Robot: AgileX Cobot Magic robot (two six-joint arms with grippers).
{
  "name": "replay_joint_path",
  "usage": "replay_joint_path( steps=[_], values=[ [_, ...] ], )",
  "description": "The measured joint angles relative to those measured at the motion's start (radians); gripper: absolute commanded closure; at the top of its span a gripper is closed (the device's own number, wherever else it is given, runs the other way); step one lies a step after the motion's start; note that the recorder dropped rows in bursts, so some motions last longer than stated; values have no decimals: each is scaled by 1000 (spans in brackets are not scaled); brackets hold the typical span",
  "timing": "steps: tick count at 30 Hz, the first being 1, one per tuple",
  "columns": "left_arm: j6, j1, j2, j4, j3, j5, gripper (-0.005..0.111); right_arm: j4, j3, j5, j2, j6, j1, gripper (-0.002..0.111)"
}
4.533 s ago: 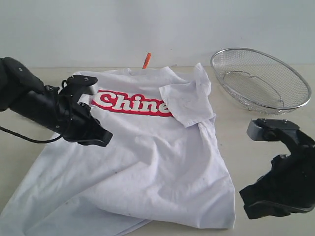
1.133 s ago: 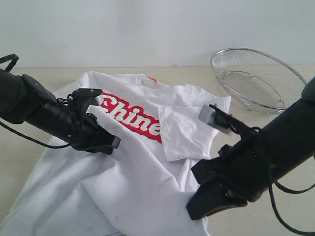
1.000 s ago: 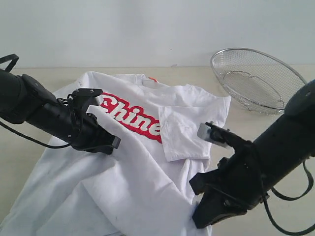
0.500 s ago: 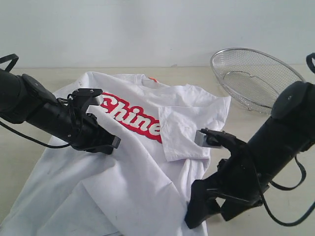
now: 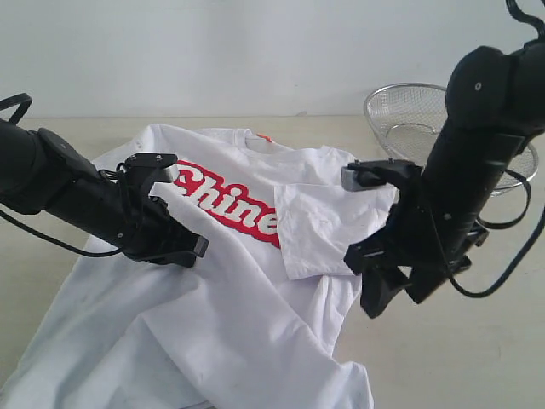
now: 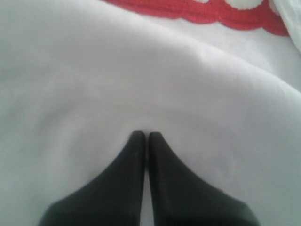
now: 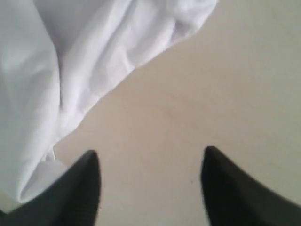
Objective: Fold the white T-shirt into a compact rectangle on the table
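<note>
Half the basket [image 5: 400,115] hidden, white T-shirt [image 5: 247,315] hem cut off

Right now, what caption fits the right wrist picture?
Open right gripper over the table, beside the white T-shirt.

Colours as I read them off my feeds:

- white T-shirt [image 5: 247,307]: white, print across the chest, pale grey shading in the creases.
- chest lettering [image 5: 228,203]: script in red and white.
- neck tag [image 5: 265,136]: a small orange-red speck at the collar.
- table [image 5: 477,366]: pale beige, matte.
- basket [image 5: 407,119]: silver wire mesh, fine grid pattern.
- wall [image 5: 255,51]: light grey, plain.
- left gripper [image 5: 194,249] and right gripper [image 5: 387,294]: I see both in black, like their arms.
- block on the right wrist [image 5: 356,176]: grey.
</note>
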Motion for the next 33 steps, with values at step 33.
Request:
replay_joint_path(
  steps=[33],
  values=[
    [-16, 0, 1, -4, -1, 8, 102, -355, -603, -238, 512, 155, 0, 107]
  ],
)
